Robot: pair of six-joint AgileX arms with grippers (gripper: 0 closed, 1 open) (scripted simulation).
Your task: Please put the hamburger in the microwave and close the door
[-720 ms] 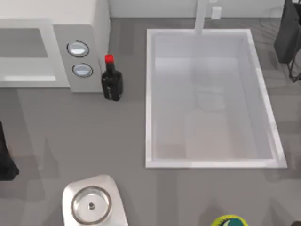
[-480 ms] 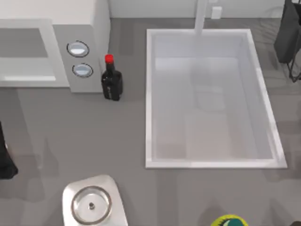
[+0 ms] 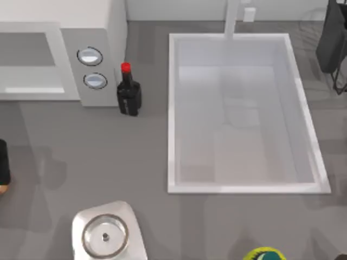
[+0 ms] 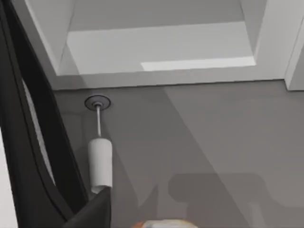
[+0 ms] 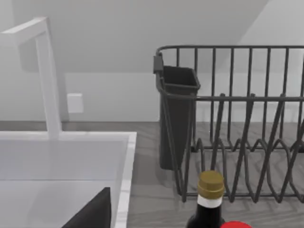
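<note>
Our left gripper [image 3: 2,173] is at the left edge of the table [image 3: 108,146], and we cannot tell how its fingers stand. A small orange piece, maybe the hamburger [image 3: 2,188], shows just beside it at this edge. The microwave [image 3: 81,54] stands in the far left corner with its door [image 4: 33,156] open.

red-capped bottle [image 3: 129,93] beside microwave [image 3: 81,49]
</note>
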